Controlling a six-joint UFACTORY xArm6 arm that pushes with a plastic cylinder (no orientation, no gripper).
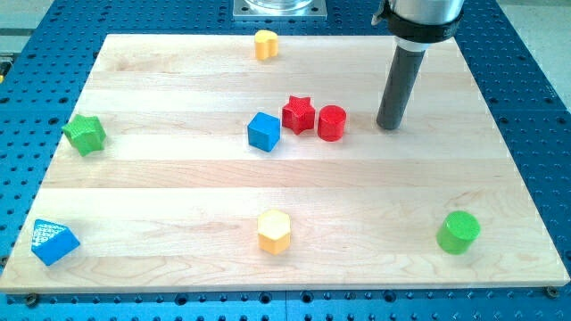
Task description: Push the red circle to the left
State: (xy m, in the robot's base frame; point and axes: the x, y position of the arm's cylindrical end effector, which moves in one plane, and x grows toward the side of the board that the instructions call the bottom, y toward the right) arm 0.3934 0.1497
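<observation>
The red circle [331,122] stood just right of the red star [298,114], near the blue cube [263,131]. My tip [388,126], a bare rod with no jaws, rested right of the red circle, apart from it.

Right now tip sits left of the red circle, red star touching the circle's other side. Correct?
Not quite. The camera view shows my tip to the view's right of the red circle, apart from it. The red star does sit against the circle's other side.
</observation>
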